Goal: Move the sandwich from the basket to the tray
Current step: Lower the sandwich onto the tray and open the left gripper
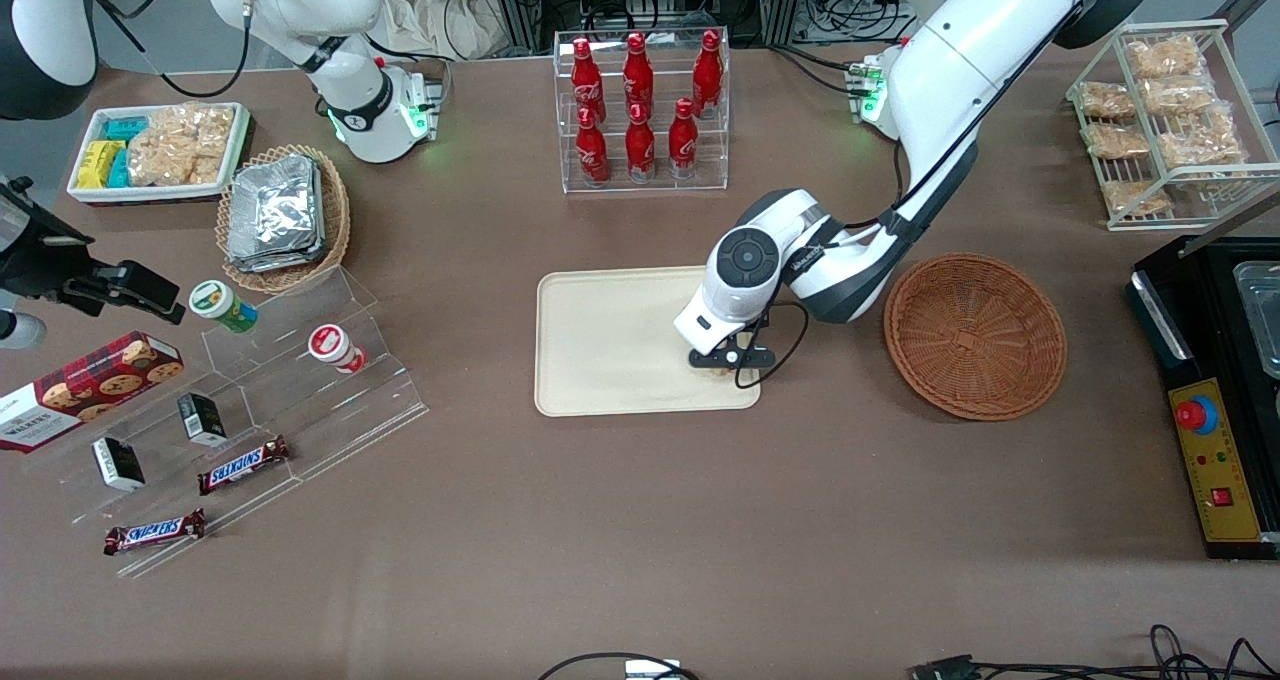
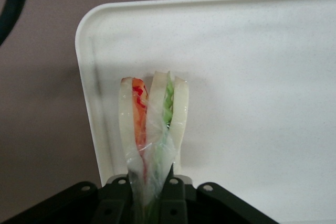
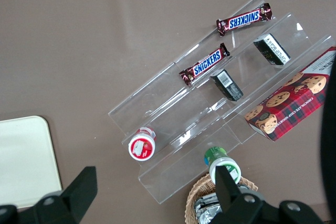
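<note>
Setting: robotics lab laid out as a mock shop
Worktop: brown cloth, arm bases bolted on
Stock: cola bottles in acrylic rack; Snickers bars on clear steps; cookie box
Lab signs: cable bundles; emergency-stop box

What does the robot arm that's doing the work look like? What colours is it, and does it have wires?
The working arm is glossy white with rounded, chunky segments and dark grey-black bands at its joints. A round dark disc caps its wrist. A thin black cable loops beside the gripper, which is black with two fingers, above the tray. A green light glows at the arm's base.
</note>
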Motion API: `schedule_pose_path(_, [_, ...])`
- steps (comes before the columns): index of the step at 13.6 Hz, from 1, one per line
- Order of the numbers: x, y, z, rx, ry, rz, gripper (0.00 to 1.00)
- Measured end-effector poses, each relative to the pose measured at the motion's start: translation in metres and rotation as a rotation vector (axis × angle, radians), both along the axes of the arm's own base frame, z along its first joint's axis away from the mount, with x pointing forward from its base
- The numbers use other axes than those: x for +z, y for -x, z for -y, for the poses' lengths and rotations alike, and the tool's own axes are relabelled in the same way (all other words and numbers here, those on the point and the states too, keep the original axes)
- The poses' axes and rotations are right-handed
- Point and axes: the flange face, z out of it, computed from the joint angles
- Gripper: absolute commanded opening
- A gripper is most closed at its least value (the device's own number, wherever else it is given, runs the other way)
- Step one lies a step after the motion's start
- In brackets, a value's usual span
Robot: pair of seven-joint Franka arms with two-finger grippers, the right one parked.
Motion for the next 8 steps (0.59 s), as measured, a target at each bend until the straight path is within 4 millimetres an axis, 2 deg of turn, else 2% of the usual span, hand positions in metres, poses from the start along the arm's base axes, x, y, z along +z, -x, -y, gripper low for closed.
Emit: schedule_pose_path(8, [0.0013, -0.004, -0.0038, 0.051, -0.008, 0.005, 1.0])
